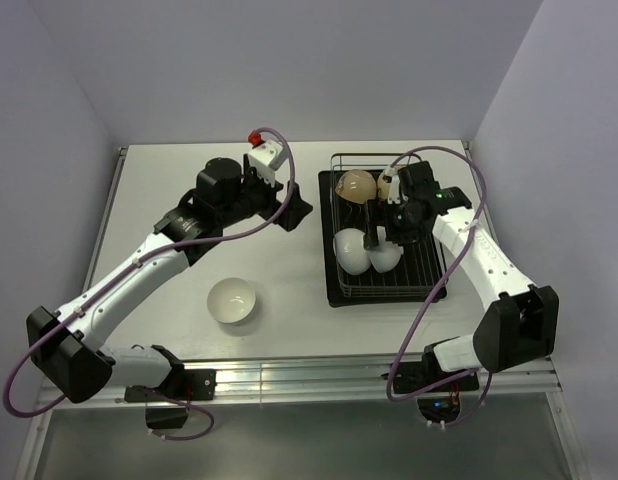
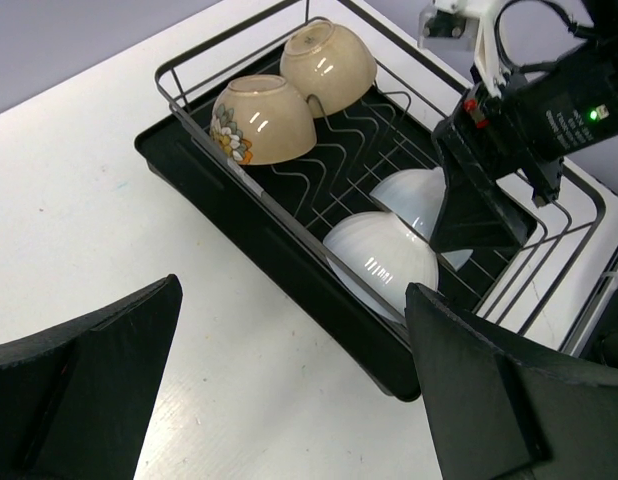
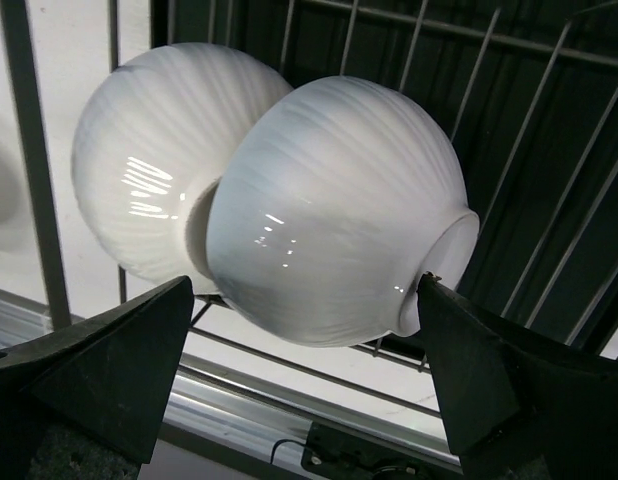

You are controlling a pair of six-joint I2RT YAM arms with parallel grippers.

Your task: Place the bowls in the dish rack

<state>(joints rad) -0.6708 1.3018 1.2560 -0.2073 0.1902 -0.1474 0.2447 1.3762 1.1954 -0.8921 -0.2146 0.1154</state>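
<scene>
Right gripper (image 3: 304, 290) over racked bowls (image 1: 354, 250), spare bowl (image 1: 233, 300) apart

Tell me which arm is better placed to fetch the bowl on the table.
Left. The white bowl sits on the table beside the left arm, left of the dish rack. The left tool is open and empty; the right tool hangs open over that rack.

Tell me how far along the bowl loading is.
Done: two tan bowls and two white bowls sit in the dish rack. In hand: nothing; the right gripper hangs open over the white pair, the left gripper open and empty. Left: one white bowl on the table.
</scene>
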